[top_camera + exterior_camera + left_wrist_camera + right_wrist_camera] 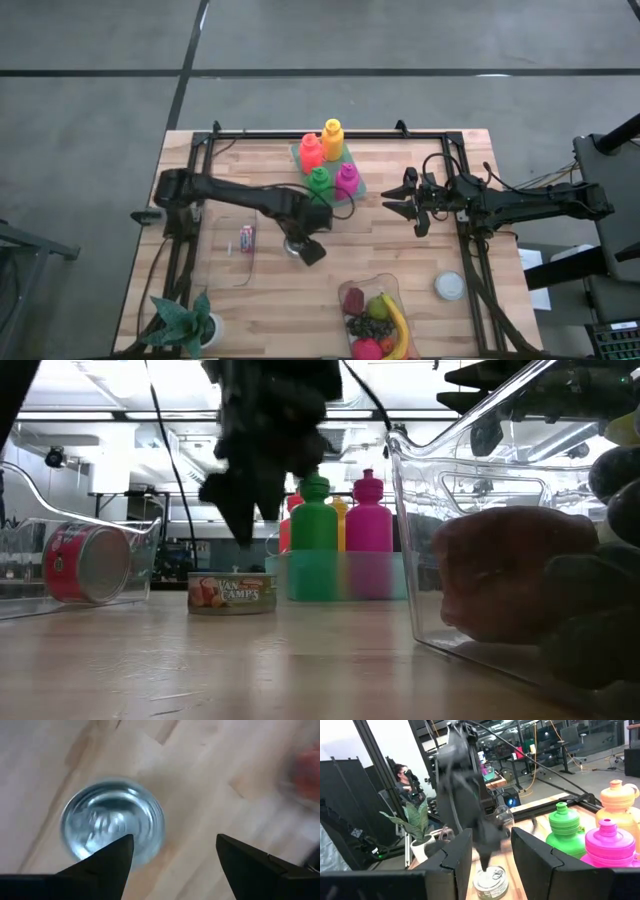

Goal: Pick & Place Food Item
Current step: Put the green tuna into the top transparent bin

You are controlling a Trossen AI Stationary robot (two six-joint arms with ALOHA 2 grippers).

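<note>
Can [112, 822] sits below open left end effector [172, 852].

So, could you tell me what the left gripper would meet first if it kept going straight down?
Probably the small tin can: the left gripper, fingers open, points down over its edge, slightly off-centre.

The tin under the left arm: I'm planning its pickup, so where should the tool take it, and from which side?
Grip the tin across its round side wall, coming straight down from above. It stands upright on the table, flat lid up, low and squat, so only the rim and wall offer opposing faces. The left tool hangs above it, open, off-centre; it likely needs centring first.
</note>
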